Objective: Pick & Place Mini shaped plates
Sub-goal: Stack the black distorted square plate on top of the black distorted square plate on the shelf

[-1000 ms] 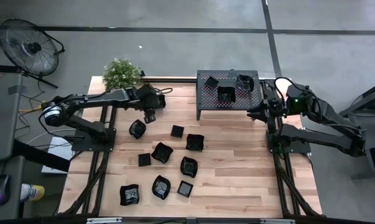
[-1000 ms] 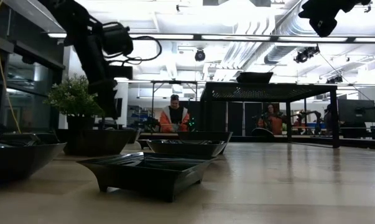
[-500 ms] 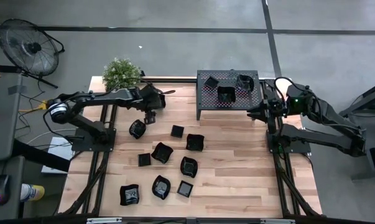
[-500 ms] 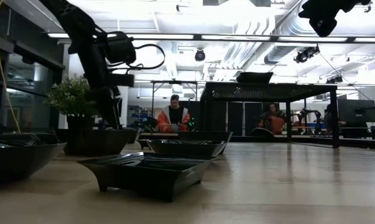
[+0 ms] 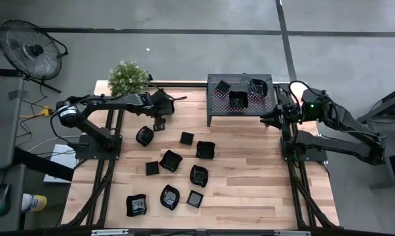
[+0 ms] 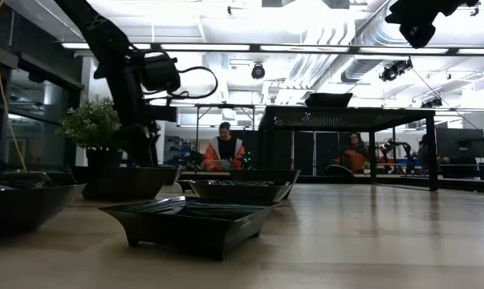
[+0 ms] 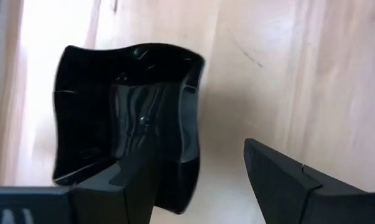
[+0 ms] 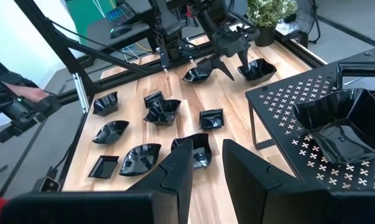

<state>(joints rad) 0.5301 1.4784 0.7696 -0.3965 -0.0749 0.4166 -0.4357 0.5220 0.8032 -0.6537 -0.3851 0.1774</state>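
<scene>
- Risk in the high view: the left end effector [image 5: 159, 122] hangs just beside a wavy-rimmed plate [image 5: 144, 136] near the plant [image 5: 128, 77]; other mini plates [image 5: 170, 160] lie scattered close together on the surface [image 5: 249, 183], so a sloppy descent could knock neighbours.
- Low view: the left arm drops behind a foreground dish [image 6: 189, 221]; the glossy rims look slippery, I judge.
- Left wrist view: its fingers [image 7: 287, 180] stand wide, one overlapping the plate's rim, the other over bare wood; closing off-centre could flip it.
- Right wrist view: the right end effector [image 8: 203, 158], narrowly parted and empty, waits beside the rack [image 8: 280, 102] holding three plates [image 8: 339, 121].
</scene>
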